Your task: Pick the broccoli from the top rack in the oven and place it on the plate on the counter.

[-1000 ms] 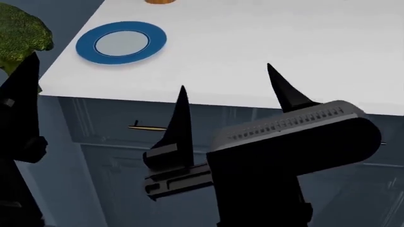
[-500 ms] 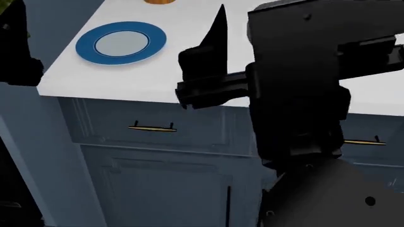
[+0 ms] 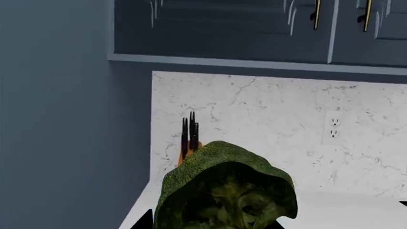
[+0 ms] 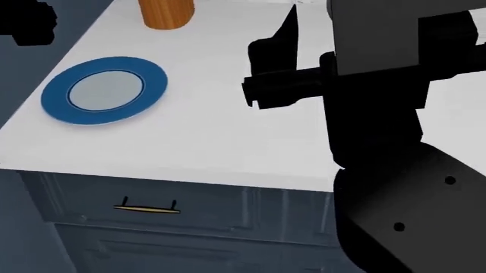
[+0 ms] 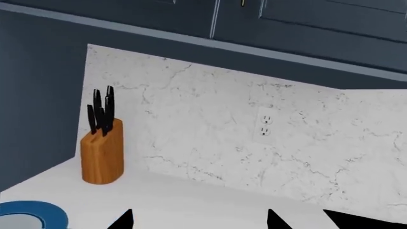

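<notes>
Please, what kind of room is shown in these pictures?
Most likely a home kitchen: a white counter over blue-grey cabinets, a wooden knife block, and a marble backsplash with a wall outlet.

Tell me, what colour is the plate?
The plate has a wide bright-blue rim around a pale grey centre; the head view shows it best.

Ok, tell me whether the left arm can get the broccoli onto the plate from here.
Probably yes: the plate lies bare near the counter edge, nothing on it, and the broccoli sits close before the left wrist camera.
</notes>
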